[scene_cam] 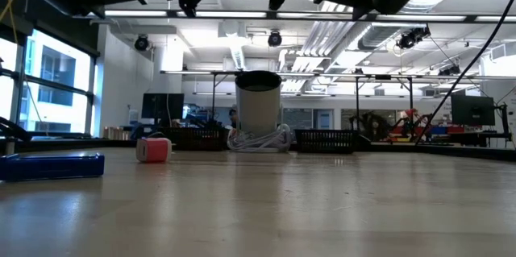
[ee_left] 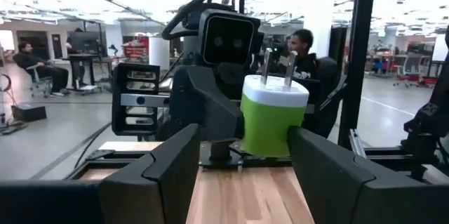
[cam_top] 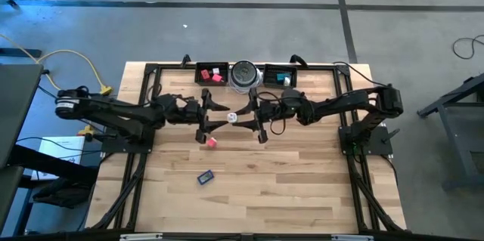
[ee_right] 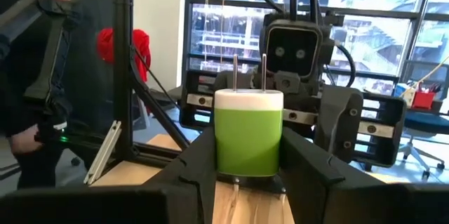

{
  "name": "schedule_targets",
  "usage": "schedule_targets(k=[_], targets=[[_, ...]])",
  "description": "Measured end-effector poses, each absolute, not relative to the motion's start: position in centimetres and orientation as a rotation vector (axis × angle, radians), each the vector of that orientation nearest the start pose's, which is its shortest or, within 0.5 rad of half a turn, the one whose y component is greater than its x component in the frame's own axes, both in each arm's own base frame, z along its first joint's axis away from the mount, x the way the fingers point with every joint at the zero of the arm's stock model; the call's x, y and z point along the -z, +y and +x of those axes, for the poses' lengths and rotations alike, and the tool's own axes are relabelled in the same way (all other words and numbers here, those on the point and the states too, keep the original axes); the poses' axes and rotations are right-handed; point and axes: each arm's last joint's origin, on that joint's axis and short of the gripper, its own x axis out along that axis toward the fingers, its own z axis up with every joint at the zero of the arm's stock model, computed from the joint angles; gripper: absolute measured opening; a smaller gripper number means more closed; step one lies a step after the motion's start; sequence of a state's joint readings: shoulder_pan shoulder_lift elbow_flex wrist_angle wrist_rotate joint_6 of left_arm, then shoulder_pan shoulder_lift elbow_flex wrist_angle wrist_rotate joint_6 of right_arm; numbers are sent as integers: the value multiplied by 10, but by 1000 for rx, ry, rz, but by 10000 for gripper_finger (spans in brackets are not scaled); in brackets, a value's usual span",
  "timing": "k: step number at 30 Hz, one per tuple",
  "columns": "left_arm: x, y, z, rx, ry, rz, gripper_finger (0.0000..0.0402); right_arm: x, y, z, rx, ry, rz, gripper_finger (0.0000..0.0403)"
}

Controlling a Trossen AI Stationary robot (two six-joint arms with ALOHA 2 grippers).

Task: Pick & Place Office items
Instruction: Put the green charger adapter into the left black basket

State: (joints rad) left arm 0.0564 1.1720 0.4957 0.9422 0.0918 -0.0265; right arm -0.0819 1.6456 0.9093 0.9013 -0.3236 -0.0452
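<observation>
Green and white, the two-pronged plastic plug cube (cam_top: 232, 117) hangs above the wooden bench (cam_top: 302, 188) where I see both arms' tips meet from overhead. My left wrist camera shows the left jaws (ee_left: 242, 164) spread wide either side of it, not touching. My right wrist camera shows the right jaws (ee_right: 248, 159) clamped on its green flanks, prongs pointing up.

green-and-white plug cube (ee_right: 248, 140), pink block (cam_top: 211, 142), blue flat piece (cam_top: 205, 177)
</observation>
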Motion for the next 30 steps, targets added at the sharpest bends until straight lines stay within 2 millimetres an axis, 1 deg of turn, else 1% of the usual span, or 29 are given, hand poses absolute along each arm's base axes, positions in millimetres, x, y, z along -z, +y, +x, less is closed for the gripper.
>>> schedule_targets(k=[7, 12, 18, 23, 30], targets=[[-272, 10, 244, 88, -279, 4, 209, -263, -18, 355, -246, -167, -80, 114], [-274, 9, 244, 108, -280, -11, 209, -263, -19, 355, -239, -167, -81, 114], [-275, 6, 245, 113, -284, -19, 209, -257, -21, 356, -201, -129, -79, 114], [-274, 1, 245, 82, -282, 2, 213, -260, -23, 356, -206, -142, -79, 114], [-273, 2, 246, 64, -271, -1, 213, -261, -23, 356, -211, -155, -80, 114]])
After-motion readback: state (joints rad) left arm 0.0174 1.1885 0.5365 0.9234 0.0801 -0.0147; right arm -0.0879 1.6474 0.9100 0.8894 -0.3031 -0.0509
